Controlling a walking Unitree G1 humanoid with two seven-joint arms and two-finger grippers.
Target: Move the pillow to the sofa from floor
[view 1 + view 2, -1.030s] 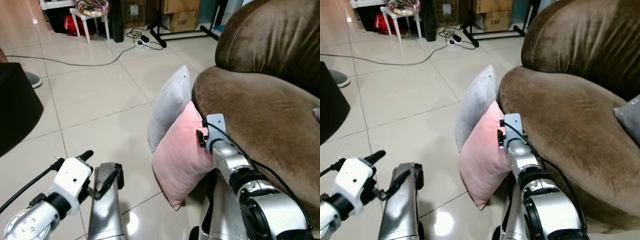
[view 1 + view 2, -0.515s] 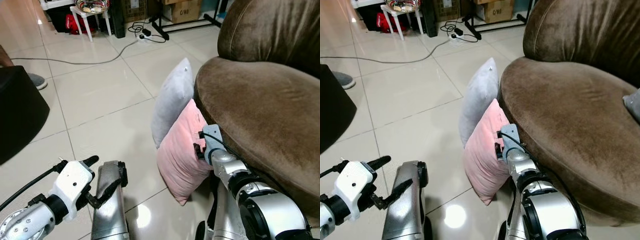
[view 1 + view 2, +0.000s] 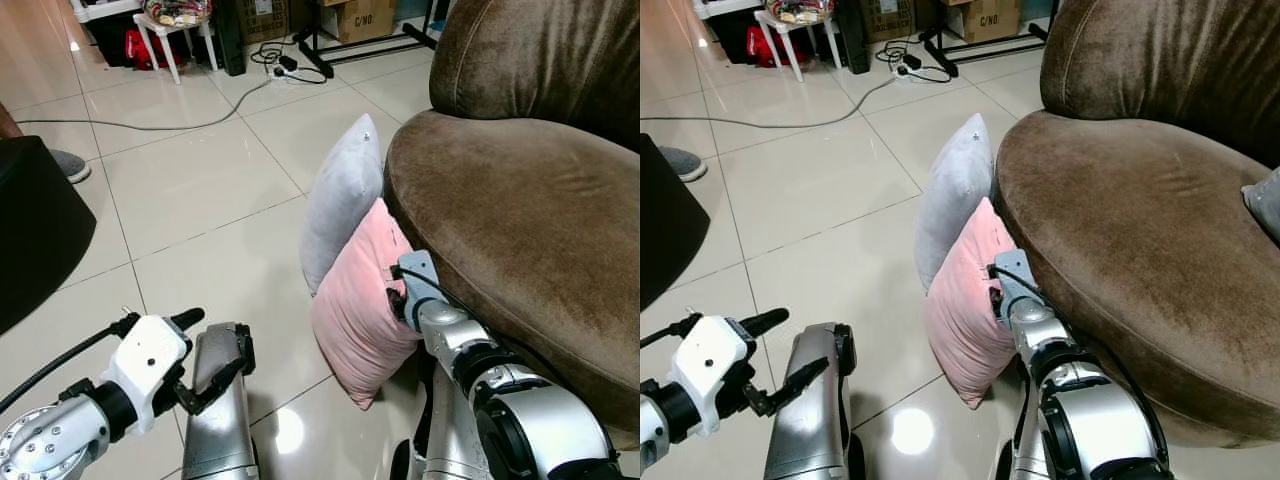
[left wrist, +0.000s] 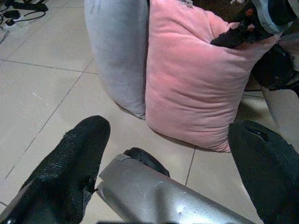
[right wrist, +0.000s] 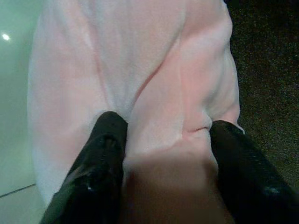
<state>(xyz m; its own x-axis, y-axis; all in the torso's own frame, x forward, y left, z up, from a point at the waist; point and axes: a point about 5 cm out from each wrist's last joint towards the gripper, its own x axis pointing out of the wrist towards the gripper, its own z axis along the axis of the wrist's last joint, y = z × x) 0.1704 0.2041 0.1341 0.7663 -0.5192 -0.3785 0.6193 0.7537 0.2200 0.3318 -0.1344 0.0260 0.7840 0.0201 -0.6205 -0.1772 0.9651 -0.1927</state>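
- The left gripper point(image 3: 190, 352) hangs low over the tiled floor point(image 3: 190, 200), its two black fingers spread wide with nothing between them. It looks parked there to keep clear; the pillows are well apart from it, off toward the sofa side.
- Ahead of the right gripper and a little to its left, a grey pillow point(image 3: 340, 200) stands on edge on the floor, leaning against the sofa front. It seems propped there only because the seat edge holds it up.
- The pink pillow point(image 3: 360, 300) stands on one corner on the floor, touching the grey pillow behind it and resting against the sofa. It is plush and soft, well stuffed, with a seam running along its rim; its fabric bunches into folds where it is pinched.
- The right gripper point(image 5: 163, 140) sits at the pillow's upper edge on the sofa side, fingers partly closed with a fold of pink cloth squeezed between them. I judge the grip is taken high so the pillow can hang and be lifted.
- Just beside the right gripper, the brown sofa point(image 3: 520, 200) bulges out, its seat above the pillow's top.
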